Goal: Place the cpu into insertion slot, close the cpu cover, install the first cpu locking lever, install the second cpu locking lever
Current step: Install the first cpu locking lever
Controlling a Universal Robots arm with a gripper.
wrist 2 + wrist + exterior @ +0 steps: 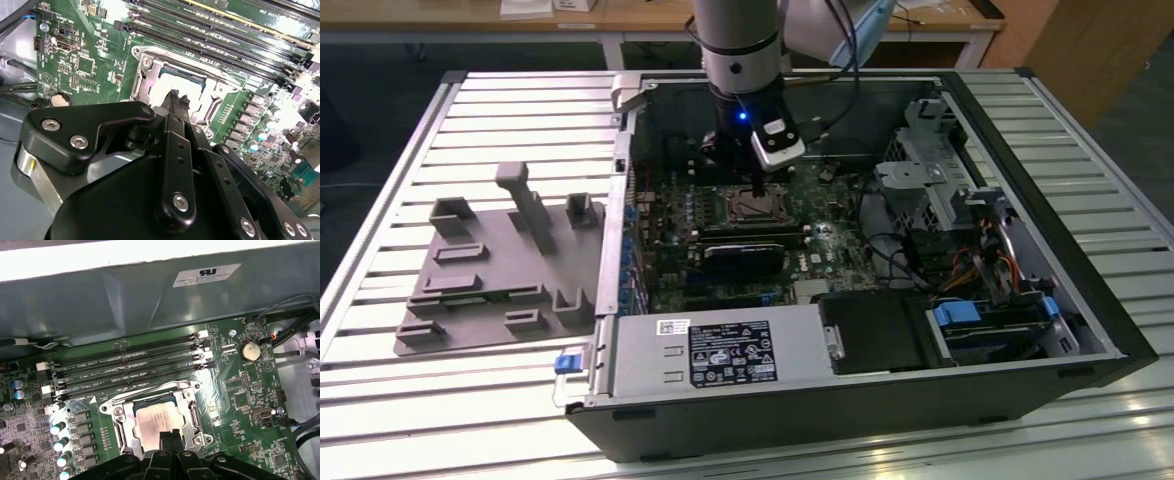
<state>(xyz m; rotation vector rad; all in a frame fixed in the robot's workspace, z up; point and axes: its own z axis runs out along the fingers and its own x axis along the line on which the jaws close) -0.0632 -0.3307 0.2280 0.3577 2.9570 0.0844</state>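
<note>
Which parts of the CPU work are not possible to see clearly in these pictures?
- Near edge of the cpu: hidden behind the gripper in the first wrist view.
- Most of the insertion slot: covered by the gripper in the second wrist view.
- Locking levers: too small to tell apart in the exterior view.
- Whether the cpu cover lies fully flat: cannot be judged.

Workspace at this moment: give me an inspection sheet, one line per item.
Surface: slatted metal table, open computer case lying on it.
Job's things: cpu sits in the insertion slot; cpu cover lies down around it.
Clutter: grey moulded fixture at the exterior view's left of the case.
Grippers: gripper shut, tips at the cpu's edge.
Cables: bundle inside the case, exterior view's right.
Surroundings: wooden desk behind.
</note>
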